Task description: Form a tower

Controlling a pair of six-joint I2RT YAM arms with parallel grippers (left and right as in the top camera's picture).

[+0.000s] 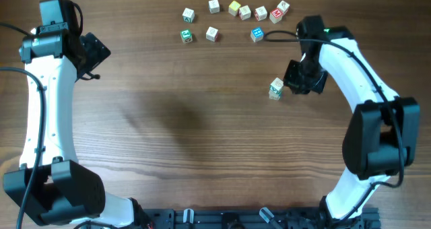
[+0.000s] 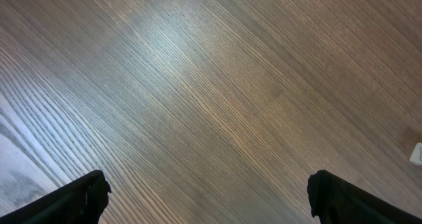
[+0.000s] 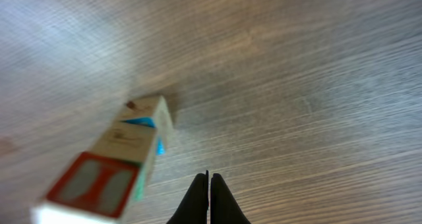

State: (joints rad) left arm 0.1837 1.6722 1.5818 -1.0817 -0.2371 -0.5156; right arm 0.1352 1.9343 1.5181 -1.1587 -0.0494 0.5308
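The tower [image 1: 276, 88] is a short stack of pale letter cubes standing right of the table's middle. In the right wrist view the tower [image 3: 125, 159] rises at the left, with a red-framed top face and blue marks on its side. My right gripper [image 3: 209, 178] is shut with nothing in it. Its tips sit just to the right of the stack and apart from it. From overhead, that right gripper [image 1: 288, 83] hangs close beside the tower. My left gripper [image 1: 94, 50] is far off at the back left. Its fingers [image 2: 86, 196] stand wide open over bare wood.
Several loose letter cubes [image 1: 245, 12] lie in a ragged row along the far edge, with a blue-faced cube [image 1: 256, 34] nearest the right arm. A pale cube [image 2: 417, 153] peeks in at the right edge of the left wrist view.
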